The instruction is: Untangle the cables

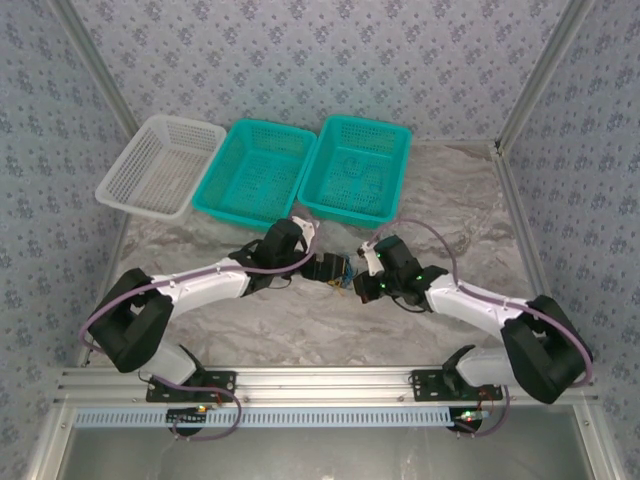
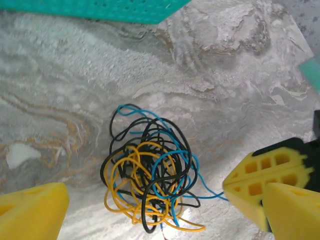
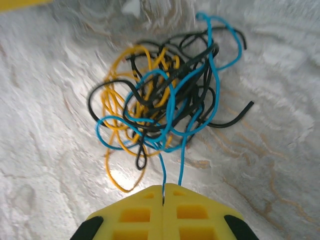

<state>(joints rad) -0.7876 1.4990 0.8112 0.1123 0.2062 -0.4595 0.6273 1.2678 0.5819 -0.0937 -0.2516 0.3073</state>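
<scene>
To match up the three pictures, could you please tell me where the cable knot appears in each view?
Top external: the cable knot lies just below centre.
Left wrist: it sits at lower centre.
Right wrist: it sits at centre, slightly high.
Shared landmark: the right gripper, its yellow fingers shut on a blue strand of the knot.

walls [image 1: 300,60] were covered in grey-blue floral wallpaper, metal corner post [image 1: 95,70] at the left seam. wrinkled grey-white marbled sheet [image 1: 330,320] covered the table. white mesh basket [image 1: 125,155], middle teal basket [image 1: 240,214], right teal basket [image 1: 345,215] sat side by side at the far edge. aluminium rail [image 1: 330,378] ran along the near edge.
</scene>
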